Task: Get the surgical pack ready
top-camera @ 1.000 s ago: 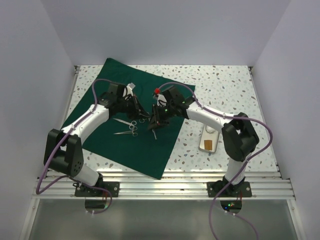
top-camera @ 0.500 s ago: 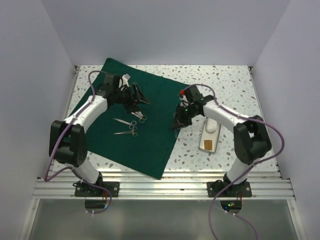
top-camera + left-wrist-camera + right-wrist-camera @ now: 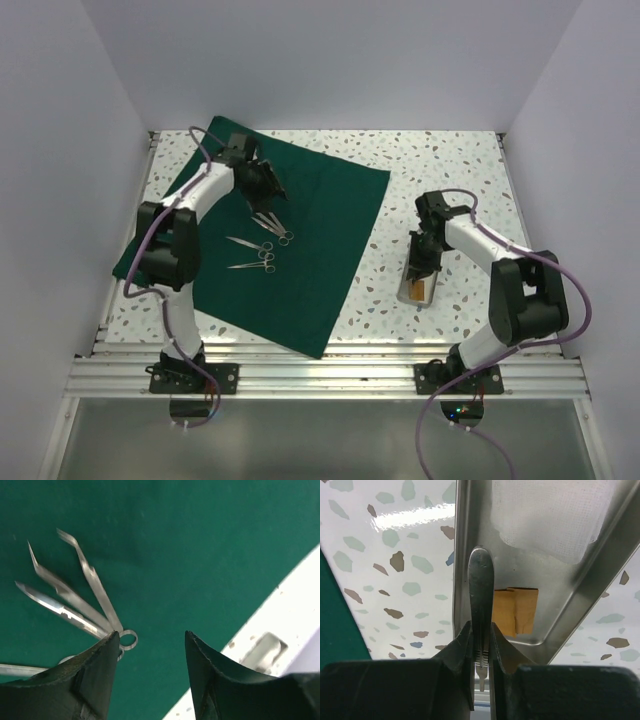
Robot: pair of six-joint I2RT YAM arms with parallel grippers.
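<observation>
My left gripper (image 3: 151,639) hangs over the big dark green cloth drape (image 3: 200,540), jaws spread wide with nothing in them. A fan of thin steel instruments (image 3: 75,597) lies on the cloth just past one finger. My right gripper (image 3: 481,629) is pinched tight on slim steel forceps (image 3: 480,577), whose rounded end sits over the small rectangular steel tray (image 3: 530,572), with the white gauze square (image 3: 550,515) just beyond the tips.

Two matching arms on screen, left arm (image 3: 205,190) and right arm (image 3: 478,240): glossy white tube links, chunky black joint housings, a looping purple cable (image 3: 419,435) off each, black base plates (image 3: 195,380) below, and matte black wedge-shaped fingers (image 3: 90,685)
</observation>
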